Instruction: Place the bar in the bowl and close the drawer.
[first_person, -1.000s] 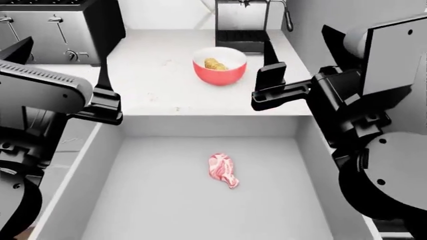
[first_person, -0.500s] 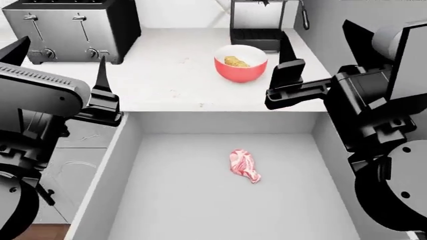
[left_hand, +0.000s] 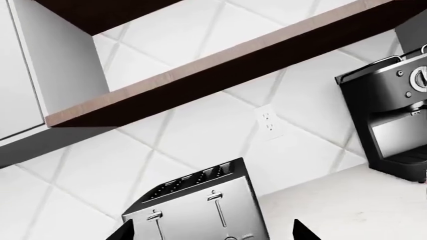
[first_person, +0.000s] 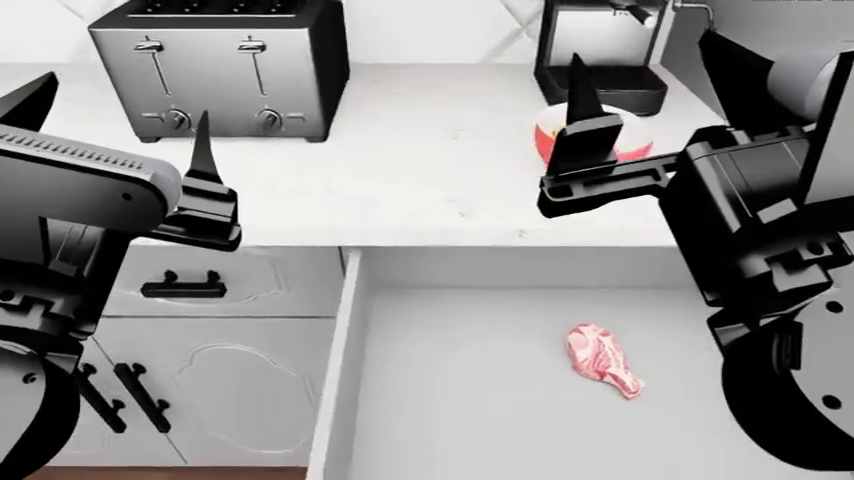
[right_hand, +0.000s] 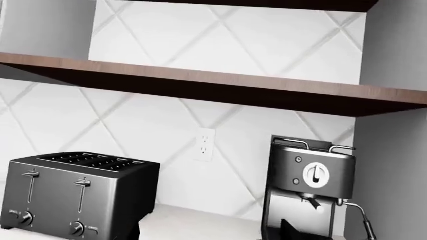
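Note:
The drawer (first_person: 467, 400) stands open below the counter, its light-grey inside showing; its front and handle are out of view. The red bowl (first_person: 545, 140) sits on the counter at the back right, mostly hidden behind a finger of my right gripper (first_person: 654, 85). The bar is hidden. My right gripper is open and empty, held above the counter beside the bowl; in the right wrist view (right_hand: 210, 232) only its tips show. My left gripper (first_person: 120, 135) is open and empty above the counter's left part; the left wrist view (left_hand: 210, 235) shows its tips far apart.
A pink-and-white raw meat piece (first_person: 603, 360) lies in the drawer. A steel toaster (first_person: 220, 65) and a black coffee machine (first_person: 594, 50) stand at the counter's (first_person: 400, 170) back. Cabinet fronts with black handles (first_person: 180, 287) are left of the drawer.
The head view has shifted left, so everything slid right in it. The bowl and the bar in it have gone behind my right gripper's finger. The left cabinet fronts came into view.

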